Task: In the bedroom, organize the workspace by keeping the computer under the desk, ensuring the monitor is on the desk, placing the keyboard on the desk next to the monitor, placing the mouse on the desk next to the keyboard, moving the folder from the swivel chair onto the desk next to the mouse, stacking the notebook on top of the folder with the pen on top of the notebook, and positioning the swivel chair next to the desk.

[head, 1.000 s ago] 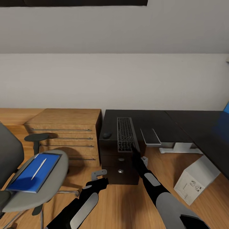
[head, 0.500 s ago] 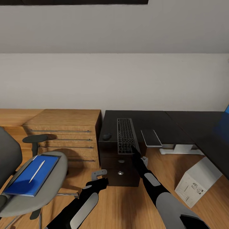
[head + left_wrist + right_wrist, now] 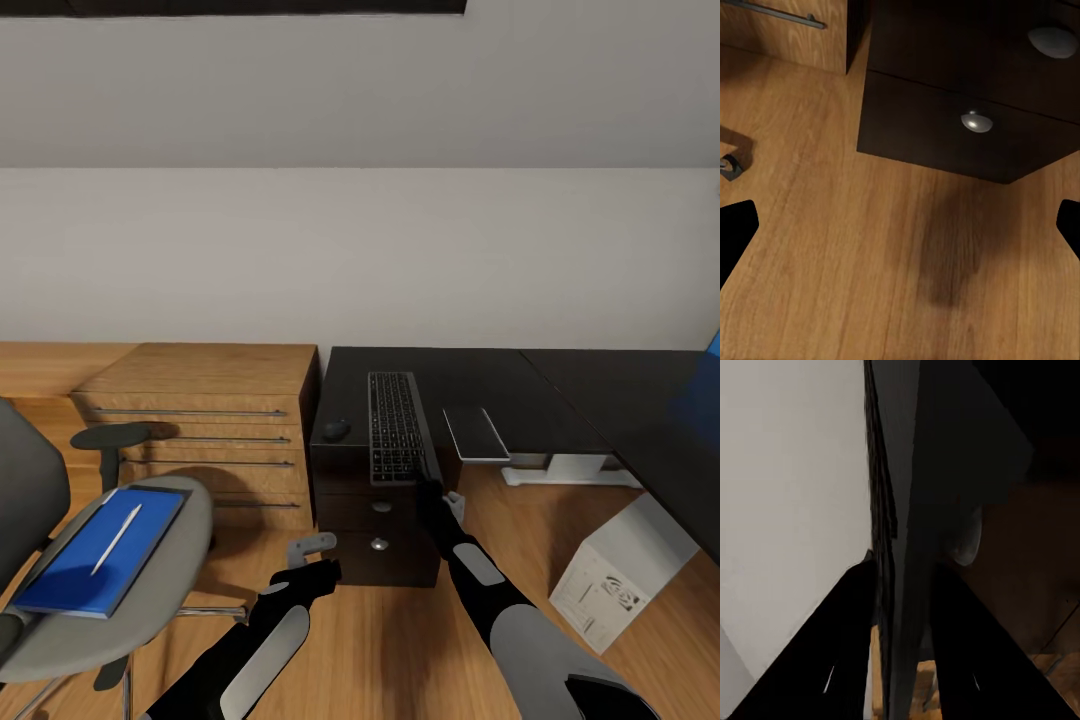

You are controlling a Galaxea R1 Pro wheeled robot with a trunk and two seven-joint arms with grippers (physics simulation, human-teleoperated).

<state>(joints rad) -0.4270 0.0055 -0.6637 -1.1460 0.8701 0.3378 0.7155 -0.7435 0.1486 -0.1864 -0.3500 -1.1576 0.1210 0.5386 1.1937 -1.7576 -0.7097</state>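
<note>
The right pincer (image 3: 425, 478) grips the near end of the keyboard (image 3: 393, 424) lying on the black surface (image 3: 480, 380) beside the mouse (image 3: 335, 428): apparently stiff, light, best held by its edge.

Bare desk (image 3: 470, 375) top lay open behind the keyboard (image 3: 393, 424); the mouse (image 3: 335, 428) crowded its left edge, the oak drawer unit (image 3: 205, 420) a narrow gap away.

Home office: desk (image 3: 470, 385), swivel chair (image 3: 60, 560)
</note>
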